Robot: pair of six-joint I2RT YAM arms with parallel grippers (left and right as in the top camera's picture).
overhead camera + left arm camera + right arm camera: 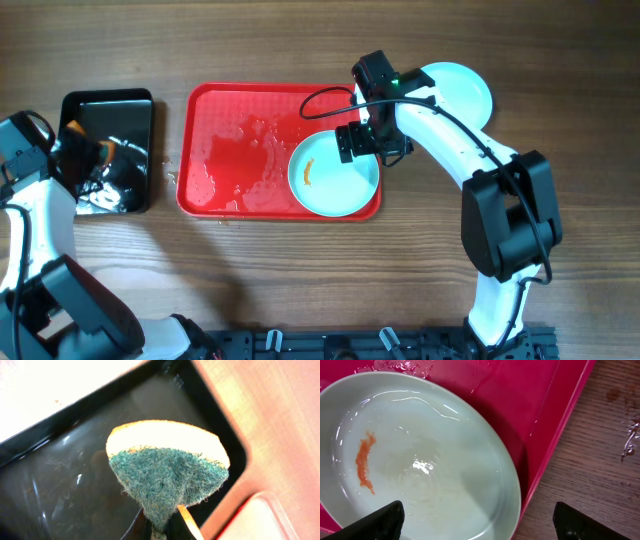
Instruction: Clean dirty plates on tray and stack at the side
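The plate (420, 460) lies in the near right corner of the tray (192, 150), its rim close against the tray's wall, with one orange smear (364, 462) on its left half. It is wet, and water (235, 160) is pooled over the tray floor beside it.

The right gripper (480, 526) hangs over the plate's right side with its fingers spread wide, holding nothing. The left gripper (162, 529) is well away, over the black tray (105, 100), pressed shut on the narrow end of the sponge (170, 470), green scrub face towards the camera.

Risks, as I judge them:
- The plate is not yet wiped. If the right arm lifts it now, a dirty plate goes onto the clean one.
- A wet rim is slick, so a shallow pinch could let the plate tip or slide out.
- The plate sits tight in the corner, and a finger coming down outside the rim may strike the tray wall.
- The sponge is held by a thin edge and could fold or pull free under pressure.
- Both arms must meet over one plate and could knock each other.

Count: one plate on the tray. One side plate (465, 88) shows on the table (300, 280) behind the right arm, and I cannot tell whether more lie under it. There are two trays, one red and one black, one sponge and two arms.
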